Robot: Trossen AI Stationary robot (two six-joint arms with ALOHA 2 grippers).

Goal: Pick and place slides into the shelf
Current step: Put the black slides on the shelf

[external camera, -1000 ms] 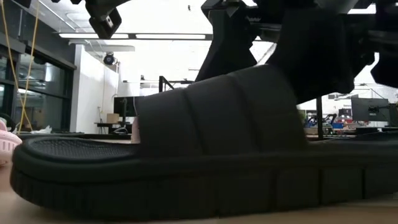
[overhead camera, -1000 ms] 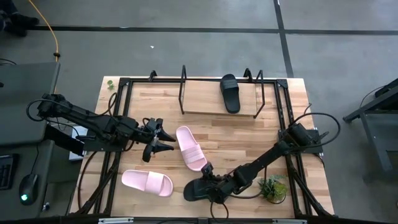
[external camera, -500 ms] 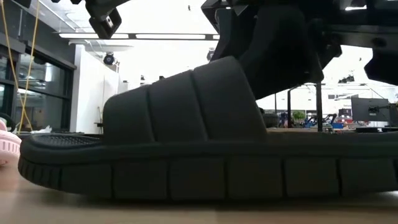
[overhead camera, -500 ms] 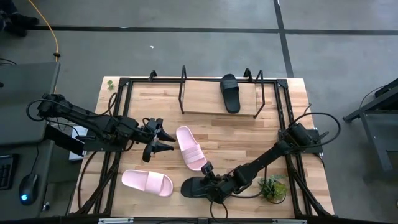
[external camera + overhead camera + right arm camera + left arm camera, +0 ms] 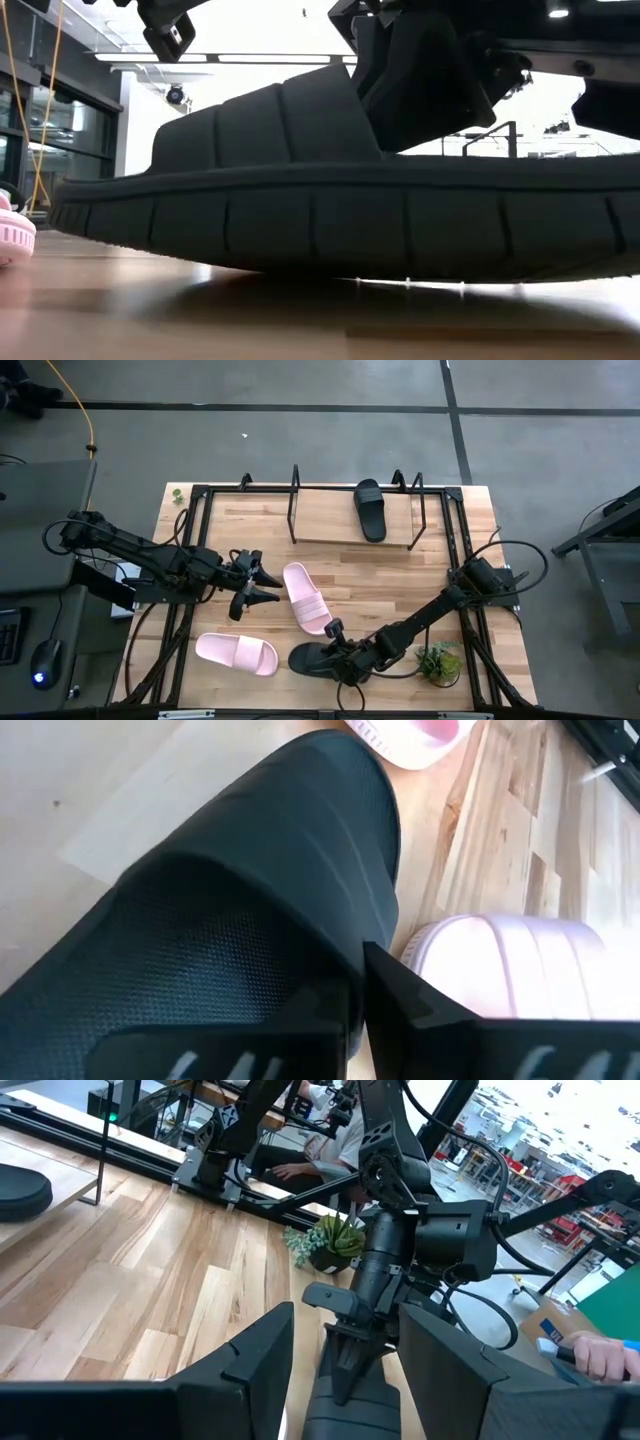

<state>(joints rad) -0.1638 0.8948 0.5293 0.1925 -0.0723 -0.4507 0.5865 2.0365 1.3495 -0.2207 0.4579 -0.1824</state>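
Since a second ago the matte black rubber slide (image 5: 318, 659) clamped in my right gripper (image 5: 347, 659) has lifted, slid left and tilted off the wooden table (image 5: 390, 575). Done: one black slide (image 5: 370, 510) on the black wire shelf (image 5: 300, 512). Two pale pink slides (image 5: 307, 597) wait beside the left gripper (image 5: 262, 586), jaws apart. No writing readable

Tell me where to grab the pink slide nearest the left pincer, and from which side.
Grip the broad strap of the pink slide, one finger under the arch. It lies flat, sole down, so the strap is the only raised part. Probably come from above on its left, where the open left pincer hovers.
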